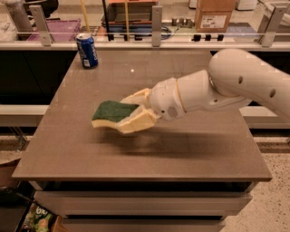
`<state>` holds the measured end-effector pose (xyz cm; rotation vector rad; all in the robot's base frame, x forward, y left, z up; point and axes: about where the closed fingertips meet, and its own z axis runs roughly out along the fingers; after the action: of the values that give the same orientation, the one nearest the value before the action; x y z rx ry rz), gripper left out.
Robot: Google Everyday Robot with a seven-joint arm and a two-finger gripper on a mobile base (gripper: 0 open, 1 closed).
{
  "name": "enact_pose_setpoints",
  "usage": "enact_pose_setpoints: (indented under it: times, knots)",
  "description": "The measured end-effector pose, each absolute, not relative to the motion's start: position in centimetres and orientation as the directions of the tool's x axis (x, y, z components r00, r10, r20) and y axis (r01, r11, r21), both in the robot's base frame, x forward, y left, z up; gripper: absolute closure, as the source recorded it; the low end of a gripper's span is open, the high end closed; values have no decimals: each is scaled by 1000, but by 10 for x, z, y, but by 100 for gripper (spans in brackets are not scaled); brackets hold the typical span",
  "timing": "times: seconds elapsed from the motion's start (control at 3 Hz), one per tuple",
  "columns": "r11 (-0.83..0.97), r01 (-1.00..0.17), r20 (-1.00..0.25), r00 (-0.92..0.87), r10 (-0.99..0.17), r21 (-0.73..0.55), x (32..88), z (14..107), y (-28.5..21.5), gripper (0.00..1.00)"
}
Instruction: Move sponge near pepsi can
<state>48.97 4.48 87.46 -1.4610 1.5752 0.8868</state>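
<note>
The sponge (112,113) is seen over the middle-left of the surface (204,149), with its dark green scrub face turned upward and the pale yellow foam shown along its near edge. Its long axis is laid roughly across the view, slightly tilted, and its free end is pointed toward the view's left. Its other end is gripped by the gripper (124,114): the cream-coloured fingers (138,123) are closed on the sponge, one at the far edge and one at the near edge. The sponge appears to be held clear of the surface, since a soft shadow is cast on the brown top below it. The gripper is carried by a thick white arm (235,84) that is reached in from the view's right. The pepsi can (87,50) is stood upright at the far left corner of the surface, well apart from the sponge, with its silver rim uppermost. Behind the surface a railed ledge (156,44) is run across the view, and a cardboard box (216,13) is set beyond it; what is held inside the box cannot be told
</note>
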Motion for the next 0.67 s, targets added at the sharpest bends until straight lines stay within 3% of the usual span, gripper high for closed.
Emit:
enact_pose_setpoints:
  times: [0.67]
  knots:
    - [227, -974, -885, -93, -456, -14, 551, 933, 37, 100]
